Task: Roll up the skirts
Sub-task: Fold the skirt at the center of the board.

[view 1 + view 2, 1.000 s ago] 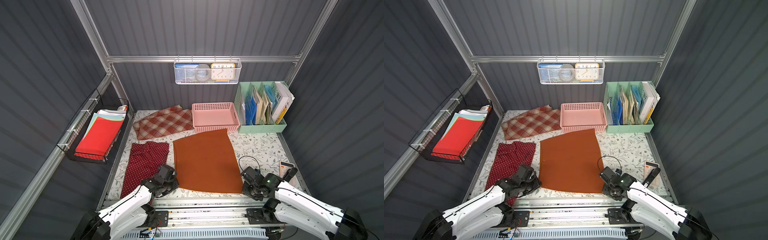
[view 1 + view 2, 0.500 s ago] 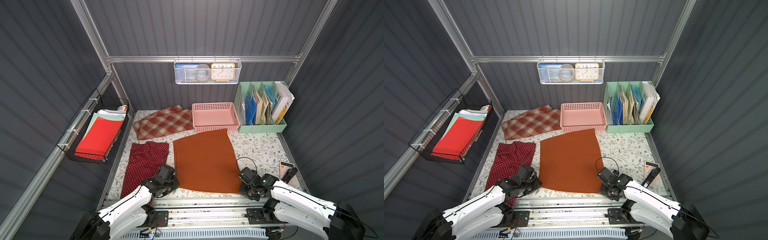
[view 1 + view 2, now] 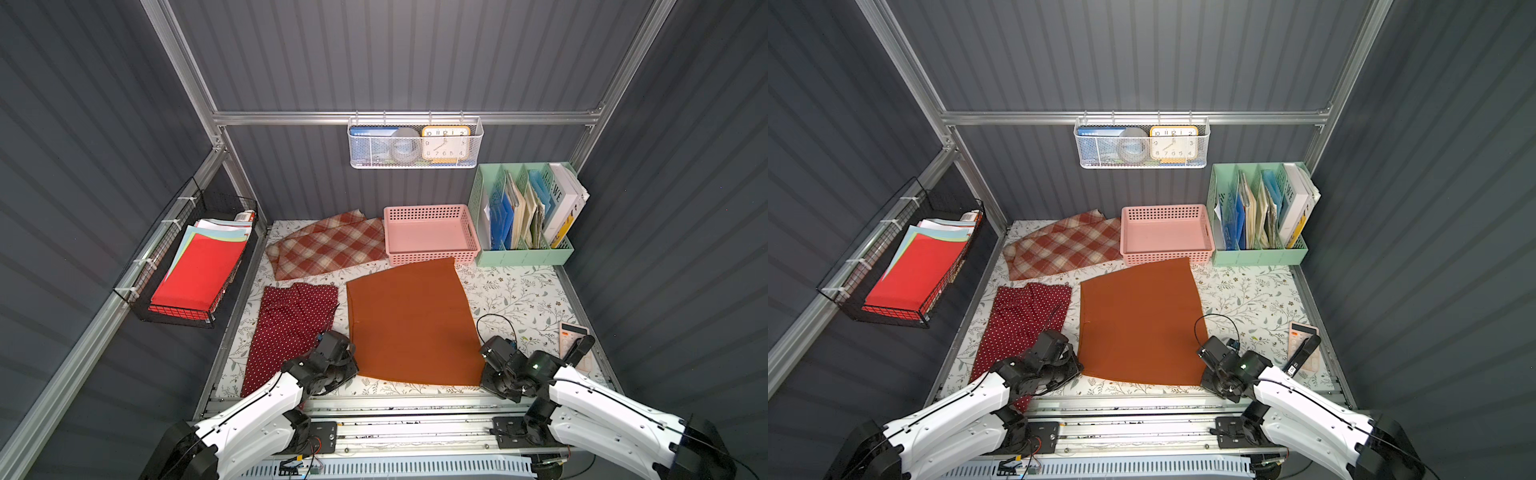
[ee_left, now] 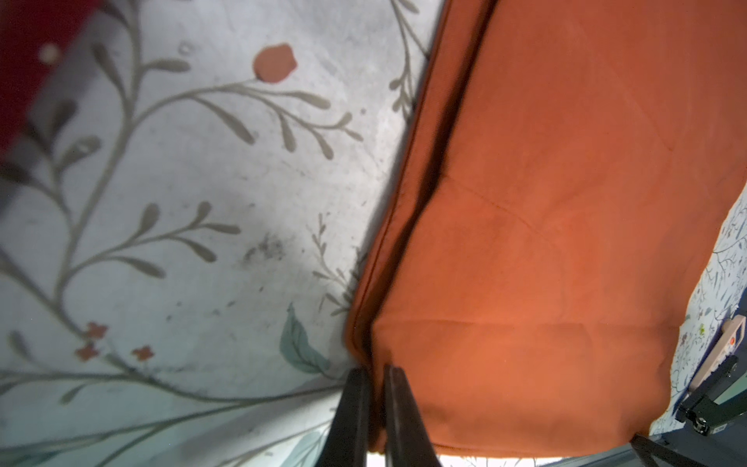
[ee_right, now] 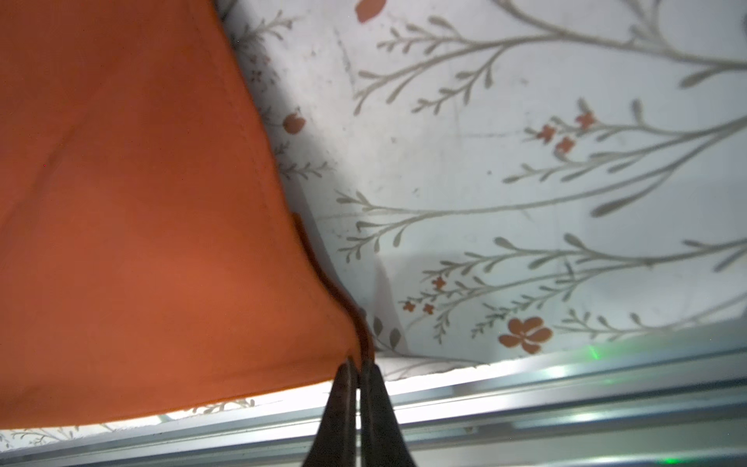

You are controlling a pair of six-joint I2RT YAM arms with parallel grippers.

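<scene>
Fingers (image 4: 351, 412) of the left gripper (image 4: 376, 371) are pressed together on the near left corner of the plain rust-orange cloth skirt (image 3: 409, 324). Those of the right gripper (image 5: 359, 366) pinch its near right corner likewise. This skirt lies flat at mid-table on the floral-print table cover (image 3: 515, 299).

Hazards:
- Each bite takes only the corner tip, so a hard pull may strip the cloth free.
- At the left corner two layers stand apart. Whether both are held cannot be confirmed. A single-layer hold would open the skirt rather than roll it.
- Unequal arm travel would skew the roll.
- The dark red polka-dot cloth skirt (image 3: 291, 324) lies just beside the left gripper and may be dragged along.
</scene>
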